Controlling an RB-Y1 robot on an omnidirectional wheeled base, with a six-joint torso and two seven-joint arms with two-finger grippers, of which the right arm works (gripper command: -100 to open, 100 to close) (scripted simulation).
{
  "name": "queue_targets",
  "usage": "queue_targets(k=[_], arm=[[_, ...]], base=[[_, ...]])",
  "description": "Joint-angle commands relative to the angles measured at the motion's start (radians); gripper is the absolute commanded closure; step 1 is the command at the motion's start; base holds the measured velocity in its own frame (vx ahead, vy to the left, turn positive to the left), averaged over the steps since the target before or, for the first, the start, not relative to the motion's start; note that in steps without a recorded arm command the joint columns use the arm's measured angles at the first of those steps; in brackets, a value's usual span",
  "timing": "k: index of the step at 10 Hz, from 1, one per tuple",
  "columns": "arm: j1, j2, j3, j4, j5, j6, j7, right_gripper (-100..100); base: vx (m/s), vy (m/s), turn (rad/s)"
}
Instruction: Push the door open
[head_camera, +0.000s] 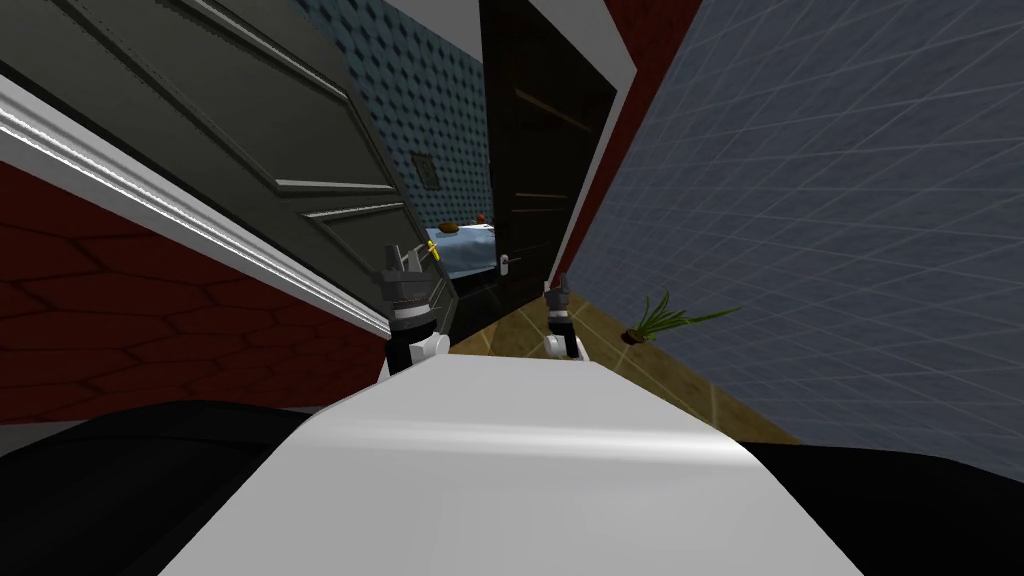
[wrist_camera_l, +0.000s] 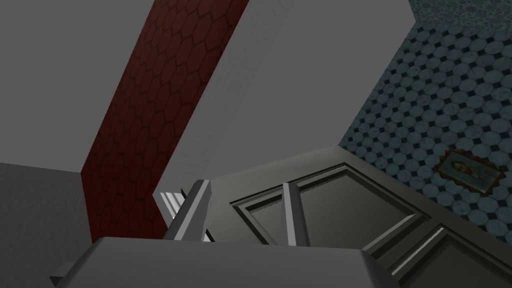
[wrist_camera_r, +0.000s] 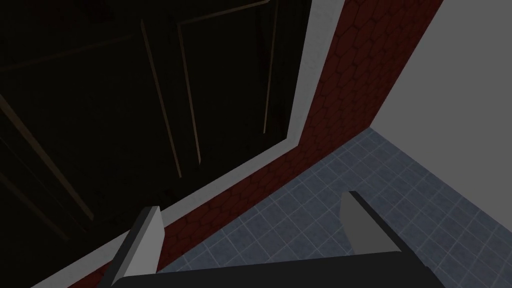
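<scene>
Looming just beyond left tool (wrist_camera_l: 245, 187), grey door (wrist_camera_l: 345, 200).

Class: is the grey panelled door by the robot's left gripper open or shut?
Open: the grey panelled door stands swung aside, and a blue-patterned wall of the room beyond shows past its edge.

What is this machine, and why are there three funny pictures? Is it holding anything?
It is a robot with two arms, each ending in a claw with two thin grey fingers. One picture looks down from its head: the left claw is close to the grey panelled door, the right claw nearby. The other two come from cameras on the claws; the right one faces a dark panelled door. A small green plant lies on the brown floor. Both claws are open, holding nothing.
</scene>
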Motion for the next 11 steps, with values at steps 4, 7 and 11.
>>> queue_targets(k=[4,7,11], arm=[[-0.096,-0.017,0.037,0.133,0.017,0.004,-0.027,-100],[-0.126,-0.021,0.048,0.197,0.022,0.004,-0.035,-100],[-0.216,-0.029,0.083,0.312,0.039,0.004,-0.057,-100]], base=[[0.072,-0.037,0.006],[0.047,-0.032,0.004],[0.054,-0.031,0.004]])
